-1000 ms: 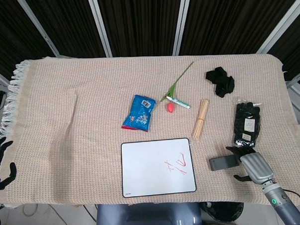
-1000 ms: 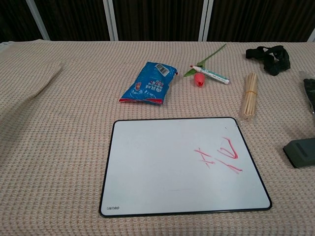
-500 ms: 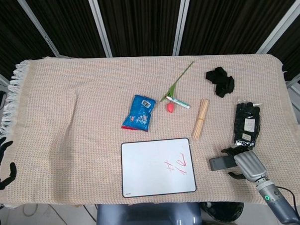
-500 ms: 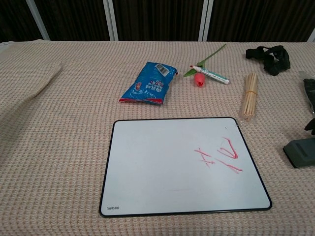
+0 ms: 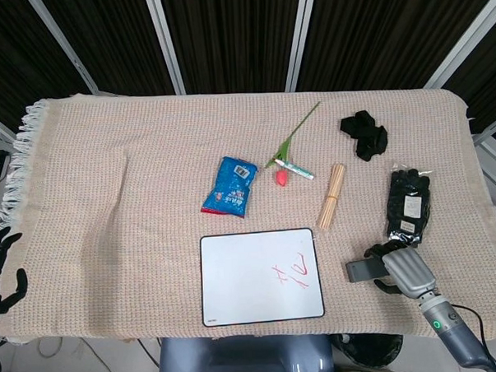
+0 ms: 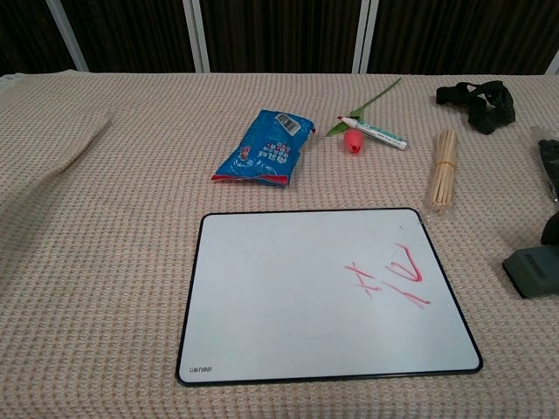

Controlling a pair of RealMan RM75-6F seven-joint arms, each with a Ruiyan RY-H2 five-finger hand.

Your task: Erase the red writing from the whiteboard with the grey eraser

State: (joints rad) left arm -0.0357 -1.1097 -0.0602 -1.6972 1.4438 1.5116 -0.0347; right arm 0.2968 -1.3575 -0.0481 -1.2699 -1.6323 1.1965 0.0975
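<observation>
The whiteboard lies near the front edge of the cloth, with red writing in its right half. To its right, the grey eraser lies flat on the cloth. My right hand is at the eraser's right end, with dark fingers curled on both sides of it. One fingertip shows just above the eraser in the chest view. I cannot tell whether the fingers press on it. My left hand hangs off the table's left edge, fingers apart, holding nothing.
Behind the board lie a blue snack packet, a marker pen beside a red-tipped green stem, and a bundle of wooden sticks. A black packet and a black cloth lump lie at the right.
My right hand has slid left and farther from the front edge along the eraser, and its fingers have drawn in around the eraser's end. The eraser, board and left hand have not moved.
</observation>
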